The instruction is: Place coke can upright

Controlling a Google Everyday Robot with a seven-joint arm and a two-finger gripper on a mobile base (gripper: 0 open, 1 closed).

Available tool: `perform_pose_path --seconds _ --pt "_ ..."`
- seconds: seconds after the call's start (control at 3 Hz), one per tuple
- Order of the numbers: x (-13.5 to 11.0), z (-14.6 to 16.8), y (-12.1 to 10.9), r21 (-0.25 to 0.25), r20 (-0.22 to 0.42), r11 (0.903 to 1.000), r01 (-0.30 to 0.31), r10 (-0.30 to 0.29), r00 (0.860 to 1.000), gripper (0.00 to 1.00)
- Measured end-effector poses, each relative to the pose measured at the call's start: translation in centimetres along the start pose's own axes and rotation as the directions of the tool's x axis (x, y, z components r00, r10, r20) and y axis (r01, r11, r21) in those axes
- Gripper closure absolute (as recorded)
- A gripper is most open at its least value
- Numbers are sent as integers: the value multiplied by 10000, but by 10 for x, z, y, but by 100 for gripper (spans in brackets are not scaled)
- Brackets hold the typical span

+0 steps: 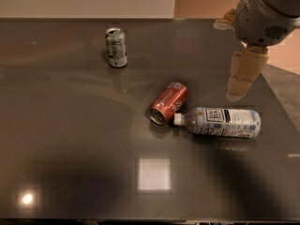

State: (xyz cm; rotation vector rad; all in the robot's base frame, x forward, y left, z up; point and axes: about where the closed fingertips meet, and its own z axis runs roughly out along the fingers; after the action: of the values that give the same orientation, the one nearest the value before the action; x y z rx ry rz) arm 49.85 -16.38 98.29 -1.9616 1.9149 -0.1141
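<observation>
The coke can [169, 102] is red and lies on its side near the middle of the dark table [70, 139], its silver end facing the front left. My gripper [242, 75] hangs above the table's right side, to the right of and behind the can, apart from it and holding nothing. The grey arm housing [267, 13] sits above it at the top right.
A clear plastic bottle with a white label [219, 122] lies on its side just right of the coke can, its cap nearly touching the can. A silver-green can [116, 47] stands upright at the back left. The table's right edge runs just past the gripper.
</observation>
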Motion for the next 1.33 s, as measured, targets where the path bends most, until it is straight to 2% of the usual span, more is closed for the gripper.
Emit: perform_pose_path --seconds 0.33,0.67,1.0,1.33 --pt "-24 26 -13 -398 424 9899 1361 -1344 9900 0" --pt "-44 54 -19 -1089 995 9537 2804 -2702 9576 0" --pt "-57 87 -23 -1702 1629 8909 4211 -3961 9037 0" --pt "-64 113 -21 -1953 2224 8174 5420 -5013 8362 0"
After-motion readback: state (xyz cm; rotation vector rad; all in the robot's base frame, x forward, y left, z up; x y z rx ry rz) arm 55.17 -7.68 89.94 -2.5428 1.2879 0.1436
